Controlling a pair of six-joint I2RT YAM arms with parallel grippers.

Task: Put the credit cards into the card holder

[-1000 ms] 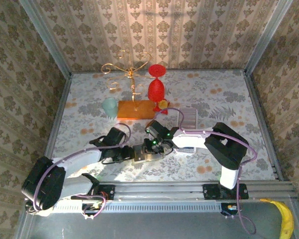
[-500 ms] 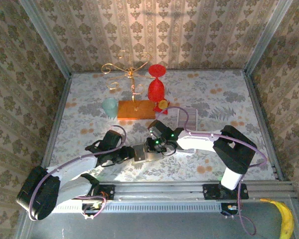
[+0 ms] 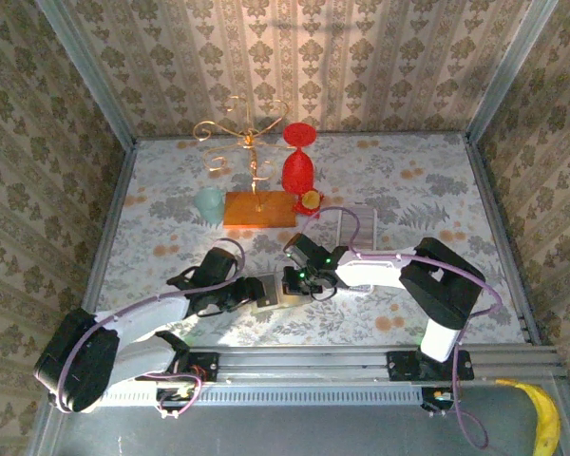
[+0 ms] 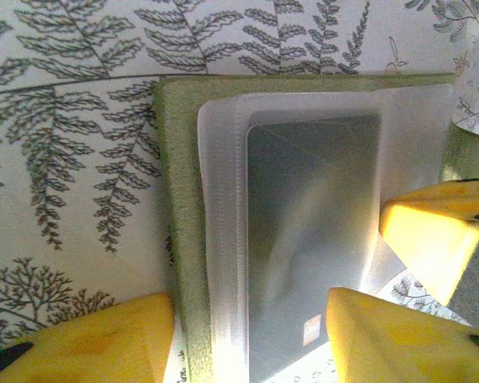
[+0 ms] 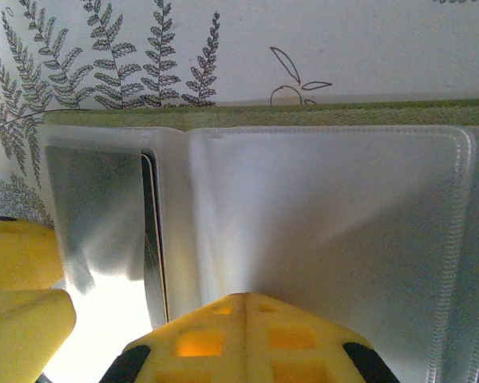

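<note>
**Unheld holder might slide**

The left claw (image 4: 247, 311) stood open astride the card holder (image 4: 180, 199) on the desk (image 4: 80, 120), with a grey credit card (image 4: 311, 223) inside its sleeve (image 4: 223, 239). The closed right claw (image 5: 241, 319) was low over the holder; a push could shift it.

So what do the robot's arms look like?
Both match: the left arm and right arm have white tube-shaped links and chunky black joints. A thin purple cable loops along each. The fingers are bright yellow with black bits, and tiny green lights glow by the right wrist.
</note>
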